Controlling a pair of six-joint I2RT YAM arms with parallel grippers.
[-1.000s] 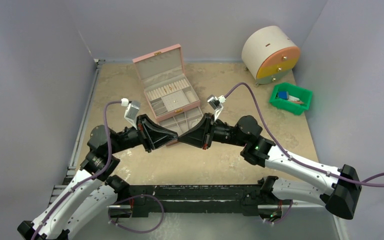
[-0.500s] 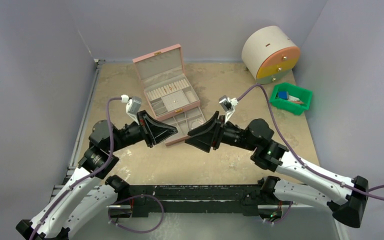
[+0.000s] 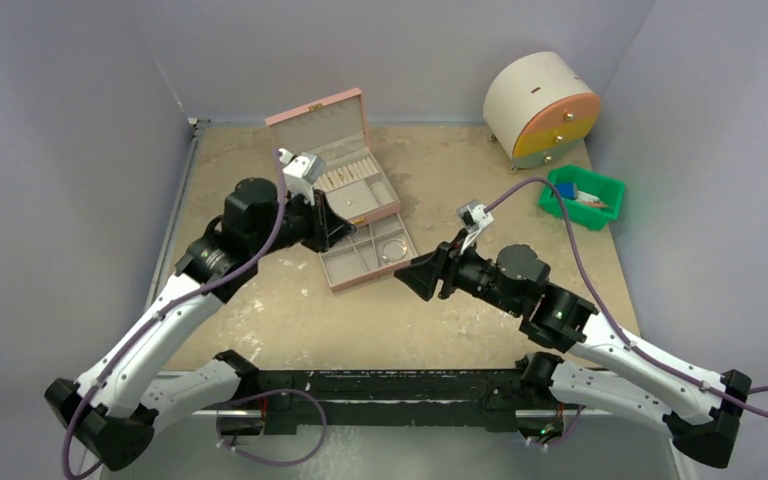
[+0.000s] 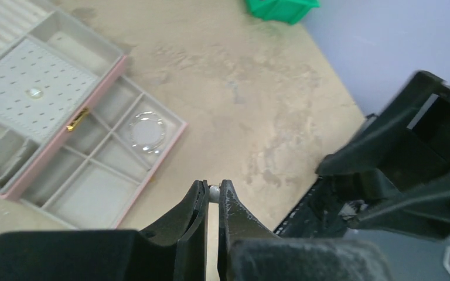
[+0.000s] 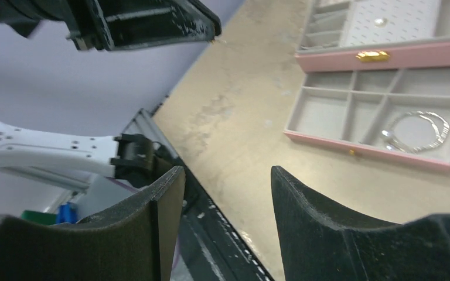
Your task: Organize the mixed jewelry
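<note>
Barely clamped at the tips of left gripper (image 4: 212, 187): a tiny pale stud (image 4: 214, 192), light, hard, round, likely slippery; wants a steady squeeze across its middle. Ahead-left, bracelet (image 4: 147, 132) in box (image 4: 152, 175); right gripper (image 5: 225, 172) jaws apart, empty

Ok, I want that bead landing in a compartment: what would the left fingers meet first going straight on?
Likely the bare beige tabletop, just past the pink box's open grey-lined drawer, not a compartment; depth is unclear. The left fingers pinch the tiny pale bead.
</note>
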